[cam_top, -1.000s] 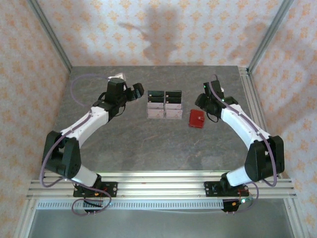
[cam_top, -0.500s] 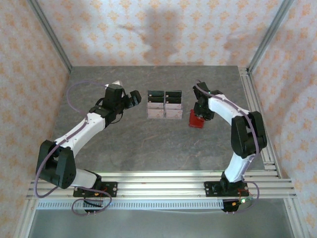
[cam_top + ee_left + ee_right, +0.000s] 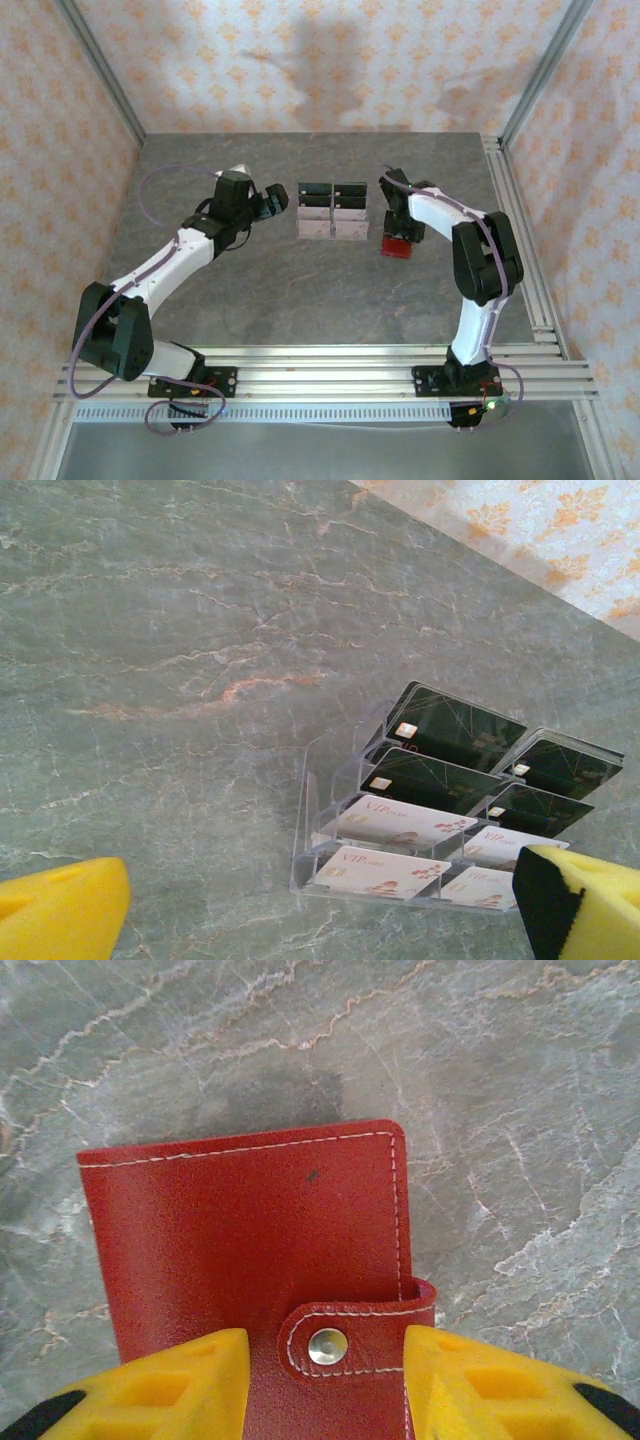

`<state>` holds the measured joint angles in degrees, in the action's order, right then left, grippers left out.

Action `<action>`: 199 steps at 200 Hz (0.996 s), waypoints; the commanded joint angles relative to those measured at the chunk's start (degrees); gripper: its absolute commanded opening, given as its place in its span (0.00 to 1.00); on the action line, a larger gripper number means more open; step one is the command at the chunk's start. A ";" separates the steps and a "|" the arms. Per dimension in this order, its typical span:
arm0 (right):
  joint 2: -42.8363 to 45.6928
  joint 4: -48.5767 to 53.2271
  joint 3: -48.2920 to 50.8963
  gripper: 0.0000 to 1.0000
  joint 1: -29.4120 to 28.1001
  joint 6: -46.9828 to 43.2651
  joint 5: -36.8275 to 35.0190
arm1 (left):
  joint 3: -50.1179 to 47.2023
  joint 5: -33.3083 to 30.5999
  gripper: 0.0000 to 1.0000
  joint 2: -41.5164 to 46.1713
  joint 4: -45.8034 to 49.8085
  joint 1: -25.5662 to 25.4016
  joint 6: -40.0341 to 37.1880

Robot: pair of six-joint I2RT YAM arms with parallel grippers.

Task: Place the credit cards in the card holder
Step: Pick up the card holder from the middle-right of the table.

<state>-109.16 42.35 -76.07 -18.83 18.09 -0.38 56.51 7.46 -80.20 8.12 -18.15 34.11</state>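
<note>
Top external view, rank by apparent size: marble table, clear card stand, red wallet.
1. marble table
2. clear card stand
3. red wallet: partly covered by the right hand, so its full outline is unsure, but it is clearly smaller than the stand.

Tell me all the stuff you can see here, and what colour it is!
card holder: one, red, snapped shut, flat on the table to the right of the stand
pale cards: four, whitish-pink, in the two front rows of the stand
dark cards: four, black, in the two back rows of the stand
clear stand: one, see-through, mid-table near the back
table: one, grey with marble veins, under everything
walls: pale with an orange pattern, around the table
left gripper: one, yellow fingers, open, just left of the stand
right gripper: one, yellow fingers, open, over the card holder's snap tab
</note>
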 commanded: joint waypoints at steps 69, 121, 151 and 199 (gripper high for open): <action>0.96 0.90 1.68 0.38 0.36 -0.71 -3.85 | 1.14 0.13 1.00 -0.93 0.79 -0.91 0.00; 1.99 0.19 3.39 0.26 1.69 -0.87 -2.19 | 1.85 0.18 1.00 -1.18 0.98 -1.38 -0.10; 2.01 0.10 3.89 0.12 1.83 -1.20 -1.16 | 2.42 0.04 1.00 -1.34 1.57 -1.51 -0.28; 4.39 -0.13 5.36 0.00 2.05 -1.17 0.02 | 2.97 0.25 1.00 -0.92 2.69 -1.84 -0.47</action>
<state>-107.24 41.21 -72.62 -17.17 16.86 -1.50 57.45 7.46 -81.06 8.80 -19.16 34.06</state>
